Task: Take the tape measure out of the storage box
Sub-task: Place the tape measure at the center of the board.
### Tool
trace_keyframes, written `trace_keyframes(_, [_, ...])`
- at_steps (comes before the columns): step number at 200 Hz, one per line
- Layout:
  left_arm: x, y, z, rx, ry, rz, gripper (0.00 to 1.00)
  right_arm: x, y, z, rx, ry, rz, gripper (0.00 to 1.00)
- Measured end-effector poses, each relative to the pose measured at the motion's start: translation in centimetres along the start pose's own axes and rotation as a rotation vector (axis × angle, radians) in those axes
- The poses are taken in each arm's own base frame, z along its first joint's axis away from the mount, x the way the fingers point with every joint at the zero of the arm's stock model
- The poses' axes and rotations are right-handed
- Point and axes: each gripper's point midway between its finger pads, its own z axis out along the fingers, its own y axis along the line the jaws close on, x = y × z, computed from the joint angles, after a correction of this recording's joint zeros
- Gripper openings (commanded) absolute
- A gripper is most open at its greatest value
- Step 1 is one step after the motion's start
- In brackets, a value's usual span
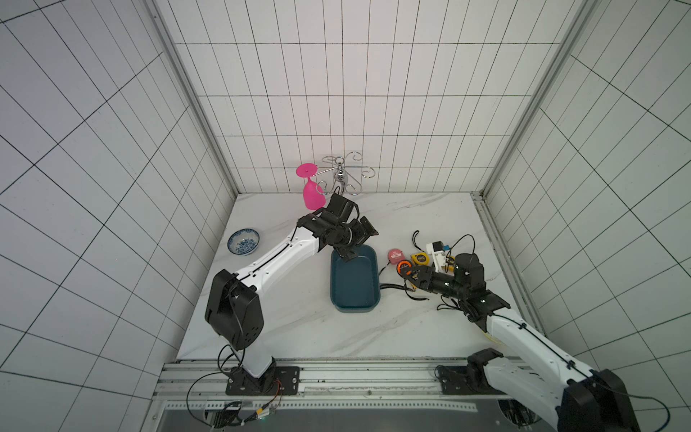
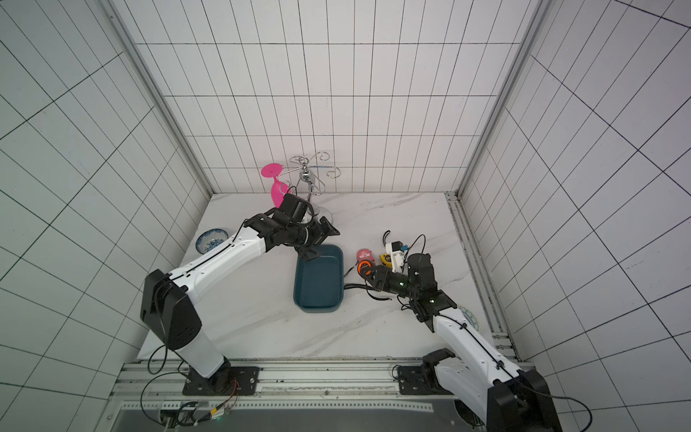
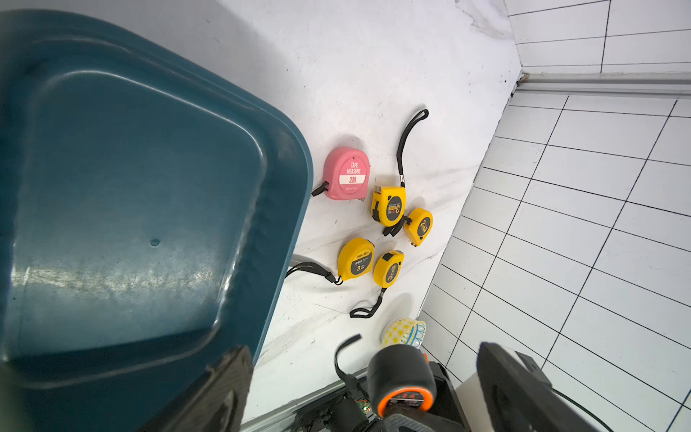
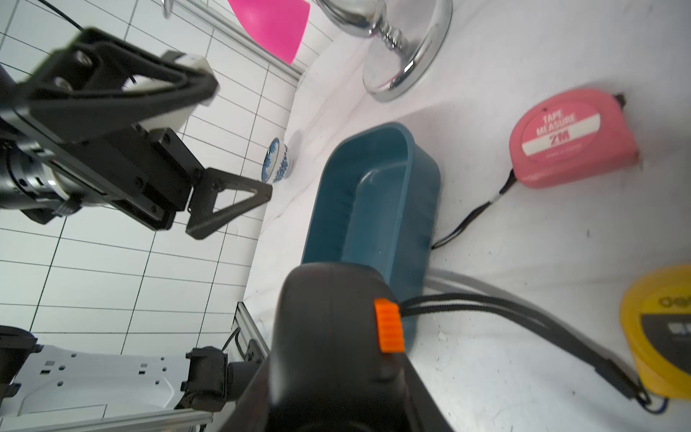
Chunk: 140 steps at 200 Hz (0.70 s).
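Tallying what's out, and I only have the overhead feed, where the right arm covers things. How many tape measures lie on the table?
Observer: Five, by the left wrist view: one pink tape measure and four yellow tape measures.
Operator: Anything in the storage box under the left fingers?
Observer: No; the left wrist view shows that end's floor bare.
Operator: What are the right fingers on?
Observer: The right wrist view shows them shut on a black-and-orange tape measure.

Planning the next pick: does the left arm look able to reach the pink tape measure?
Probably yes. The left gripper hangs open over the storage box; the pink tape measure lies uncovered beside it. The right gripper, shut on a black-and-orange tape measure, is close and might crowd.
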Motion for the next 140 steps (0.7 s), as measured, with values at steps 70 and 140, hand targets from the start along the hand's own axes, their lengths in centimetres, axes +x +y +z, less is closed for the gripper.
trace_keyframes(70, [0.0, 0.9, 0.3, -0.020, 0.004, 0.006, 0.98, 6.1, -5.5, 1.0, 0.140, 0.261, 0.167, 0.29])
trace_keyframes(140, [0.1, 2.4, -0.6, -0.053, -0.012, 0.042, 0.98, 8.9, -8.6, 1.5, 0.229, 0.373, 0.250, 0.32])
